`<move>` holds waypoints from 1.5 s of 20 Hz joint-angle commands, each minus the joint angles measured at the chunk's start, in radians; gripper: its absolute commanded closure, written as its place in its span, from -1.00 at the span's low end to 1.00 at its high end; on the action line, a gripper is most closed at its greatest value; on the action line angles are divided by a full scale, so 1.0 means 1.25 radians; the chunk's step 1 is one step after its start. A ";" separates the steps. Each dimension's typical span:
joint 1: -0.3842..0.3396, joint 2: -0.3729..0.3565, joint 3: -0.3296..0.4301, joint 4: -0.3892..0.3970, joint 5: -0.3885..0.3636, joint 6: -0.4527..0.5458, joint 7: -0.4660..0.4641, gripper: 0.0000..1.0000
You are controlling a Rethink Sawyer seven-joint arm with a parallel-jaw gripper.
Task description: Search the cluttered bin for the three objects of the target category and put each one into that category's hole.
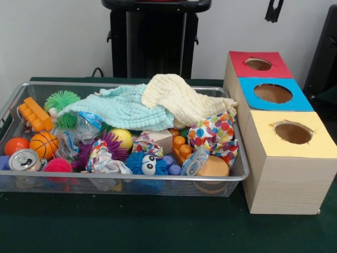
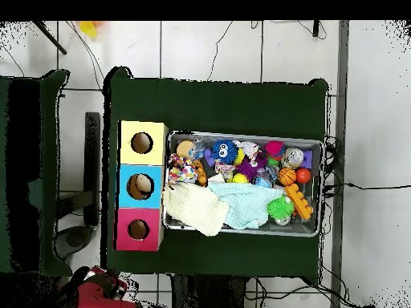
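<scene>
No plush visible in bin [image 1: 10,108]; expect soft, light toys under cloths [image 1: 158,103]. Pinch bodies. Gripper [image 1: 273,11] jaw state: closed.

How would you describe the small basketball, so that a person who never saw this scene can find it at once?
In the front view, look at the wire-mesh bin on the green table, at its left end. The small basketball lies there beneath the orange toy brick, with a silver can in front. The plain orange ball beside it is smooth, while the basketball has black seam lines.
</scene>
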 commanded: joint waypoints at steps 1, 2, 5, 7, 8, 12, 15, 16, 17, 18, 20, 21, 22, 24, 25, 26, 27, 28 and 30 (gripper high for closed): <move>-0.002 0.014 -0.019 -0.074 -0.025 0.023 0.164 1.00; -0.001 0.018 -0.023 -0.079 -0.026 0.021 0.162 1.00; 0.008 0.035 -0.056 -0.105 -0.046 0.008 0.152 1.00; 0.006 0.043 -0.071 -0.121 -0.057 -0.004 0.138 1.00; 0.002 0.046 -0.073 -0.128 -0.061 -0.011 0.130 1.00; -0.034 0.059 -0.065 -0.148 -0.078 -0.048 0.096 1.00; -0.073 0.054 -0.049 -0.145 -0.095 -0.084 0.067 1.00; -0.086 0.053 -0.044 -0.150 -0.102 -0.090 0.057 1.00; -0.103 0.047 -0.035 -0.148 -0.109 -0.099 0.045 1.00; -0.117 0.045 -0.030 -0.153 -0.117 -0.102 0.037 1.00; -0.156 0.039 -0.014 -0.148 -0.134 -0.119 0.017 1.00; -0.174 0.036 -0.007 -0.148 -0.142 -0.125 0.008 1.00; -0.189 0.032 -0.002 -0.149 -0.148 -0.128 0.001 1.00; -0.218 0.018 0.011 -0.143 -0.166 -0.136 -0.011 1.00; -0.234 0.014 0.019 -0.145 -0.172 -0.140 -0.019 1.00; -0.246 0.013 0.024 -0.148 -0.181 -0.142 -0.023 1.00; -0.257 0.011 0.029 -0.151 -0.190 -0.145 -0.028 1.00; -0.268 0.011 0.034 -0.153 -0.200 -0.149 -0.031 1.00; -0.296 0.009 0.048 -0.159 -0.220 -0.155 -0.042 1.00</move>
